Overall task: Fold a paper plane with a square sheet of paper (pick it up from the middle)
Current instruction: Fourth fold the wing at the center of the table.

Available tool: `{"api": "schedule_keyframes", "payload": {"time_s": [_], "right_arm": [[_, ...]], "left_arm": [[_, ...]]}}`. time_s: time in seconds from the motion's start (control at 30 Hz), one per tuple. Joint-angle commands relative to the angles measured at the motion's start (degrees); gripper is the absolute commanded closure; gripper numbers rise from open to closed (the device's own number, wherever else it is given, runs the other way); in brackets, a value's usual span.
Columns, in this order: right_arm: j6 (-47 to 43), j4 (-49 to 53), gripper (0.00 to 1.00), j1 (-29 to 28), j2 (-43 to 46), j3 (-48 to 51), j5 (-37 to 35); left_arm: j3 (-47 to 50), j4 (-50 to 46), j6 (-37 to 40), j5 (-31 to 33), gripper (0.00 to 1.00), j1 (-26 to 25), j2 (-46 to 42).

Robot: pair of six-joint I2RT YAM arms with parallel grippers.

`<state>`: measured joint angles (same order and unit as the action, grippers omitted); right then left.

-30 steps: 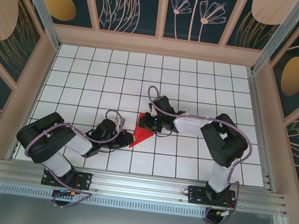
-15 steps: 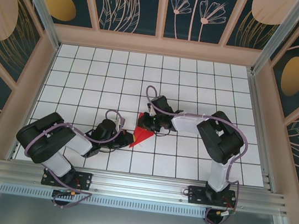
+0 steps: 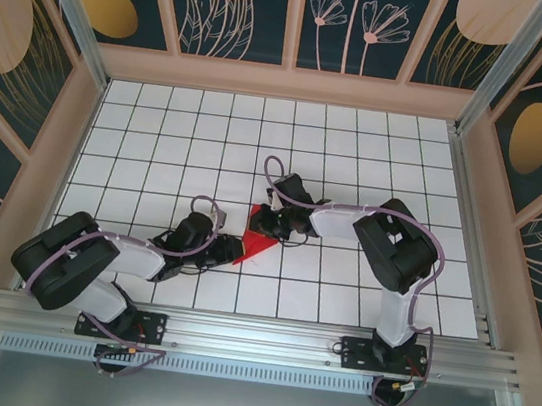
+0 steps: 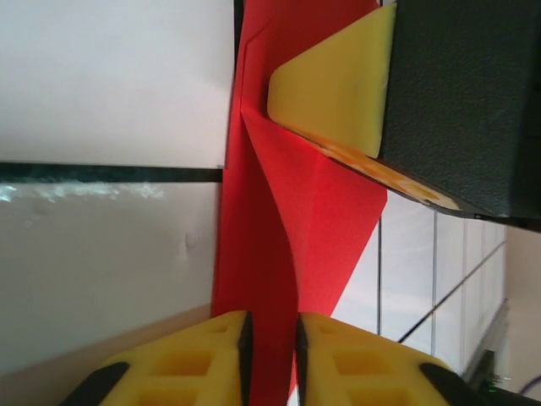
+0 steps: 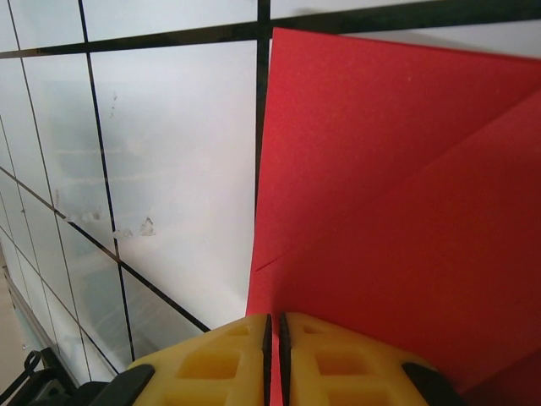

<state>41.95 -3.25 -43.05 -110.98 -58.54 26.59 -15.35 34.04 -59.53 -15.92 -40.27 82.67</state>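
On the white gridded desk (image 3: pixel 357 165), front-centre: creased bright red paper triangle (image 3: pixel 261 246) between both arms.
Right tool (image 5: pixel 275 326) clamped on its far side; left tool (image 4: pixel 272 326) slightly apart, paper edge between the pads.

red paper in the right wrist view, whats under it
The white gridded table lies beneath the red paper. The tiles and grid lines directly under the sheet are covered and cannot be seen.
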Motion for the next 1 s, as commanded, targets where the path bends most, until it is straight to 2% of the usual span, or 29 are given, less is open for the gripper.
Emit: {"api": "schedule_keyframes", "payload": {"time_s": [0.0, 0.13, 0.23, 0.37, 0.43, 0.63, 0.97], "right_arm": [[-0.2, 1.6, 0.85, 0.1, -3.0, 0.1, -2.3], [-0.5, 2.0, 0.85, 0.1, -3.0, -0.1, -2.3], [-0.6, 1.9, 0.85, 0.1, -2.8, 0.0, -2.4], [-0.5, 1.6, 0.85, 0.1, -2.9, 0.0, -2.2], [-0.4, 1.2, 0.85, 0.1, -2.9, 0.2, -2.1], [-0.1, 0.1, 0.85, 0.1, -2.9, 0.9, -1.6], [-0.1, -0.3, 0.85, 0.1, -3.3, 1.4, -1.2]], "left_arm": [[-1.6, -13.1, 3.2, 6.2, 0.66, 0.1, -4.5], [-4.5, -21.3, 5.8, 9.5, 0.65, 0.2, -11.6], [-6.7, -21.2, 7.6, 6.5, 0.75, 0.1, -13.5], [-9.5, -16.5, 9.0, -1.4, 0.8, 0.1, -9.4], [-10.6, -14.8, 9.0, -2.9, 0.83, 0.1, -6.5], [-12.2, -13.2, 9.2, -2.5, 0.85, 0.1, -0.2], [-8.5, -10.0, 8.3, -1.8, 0.86, 0.2, 4.2]]}}
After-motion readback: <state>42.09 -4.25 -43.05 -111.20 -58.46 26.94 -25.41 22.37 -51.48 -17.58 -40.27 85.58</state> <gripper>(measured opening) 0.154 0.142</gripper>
